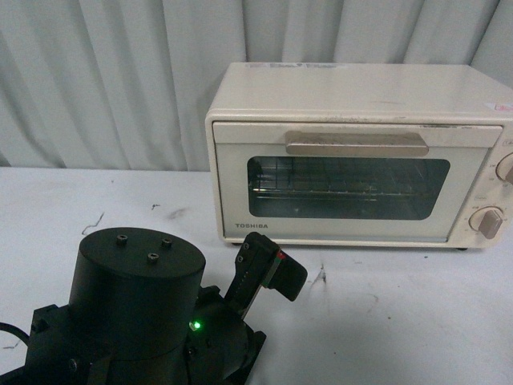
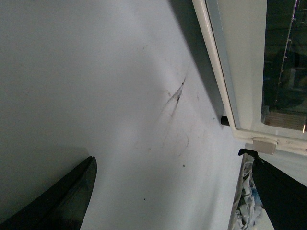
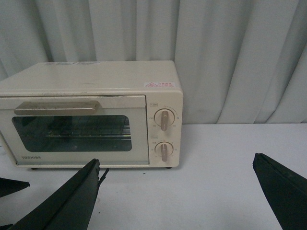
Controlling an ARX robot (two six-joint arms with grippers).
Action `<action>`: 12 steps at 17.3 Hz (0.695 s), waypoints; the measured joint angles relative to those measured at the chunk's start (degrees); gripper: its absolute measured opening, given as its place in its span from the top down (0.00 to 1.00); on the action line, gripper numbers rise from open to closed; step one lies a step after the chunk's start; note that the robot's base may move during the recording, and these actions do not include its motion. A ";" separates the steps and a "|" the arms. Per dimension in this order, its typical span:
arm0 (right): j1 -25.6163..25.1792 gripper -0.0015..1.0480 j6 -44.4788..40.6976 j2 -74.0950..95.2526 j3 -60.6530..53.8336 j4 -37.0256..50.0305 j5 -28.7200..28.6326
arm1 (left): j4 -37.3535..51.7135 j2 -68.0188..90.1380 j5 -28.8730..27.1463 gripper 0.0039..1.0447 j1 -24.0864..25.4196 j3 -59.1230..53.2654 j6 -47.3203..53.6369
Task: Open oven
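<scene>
— Lettering on the small cream-white boxy toaster oven (image 1: pixel 361 96): what can be read?

— "TOSHIBA" (image 1: pixel 251 227), in dark capitals at the lower left corner of the glass-windowed door (image 1: pixel 345 188), which stands shut. A small red-and-white sticker (image 3: pixel 162 84) lies on the top near the right edge. Its print is too small to read, as are the marks round the two round beige knobs (image 3: pixel 164 120).

— Where does it stand?

— At the back of the white table (image 1: pixel 401 313), close to the pale pleated curtain (image 1: pixel 104 80), right of centre in the front view, which cuts off its right edge. The beige bar handle (image 1: pixel 357 143) runs along the door's top edge.

— Room to move?

— Scuffed tabletop stretches in front of the door. The left gripper (image 2: pixel 165 155) is spread wide over the table near one front corner of the oven, holding nothing. The right gripper (image 3: pixel 176 159) is spread wide too, facing the oven's front and well apart from it.
</scene>
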 joint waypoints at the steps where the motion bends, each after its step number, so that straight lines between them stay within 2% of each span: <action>1: 0.00 0.06 0.00 0.00 0.00 0.00 0.00 | -0.37 -0.28 -0.15 0.06 0.00 0.00 0.39; 12: 0.00 0.06 0.00 0.00 0.00 0.00 0.00 | -0.96 -0.50 -0.15 0.06 -0.02 0.00 1.84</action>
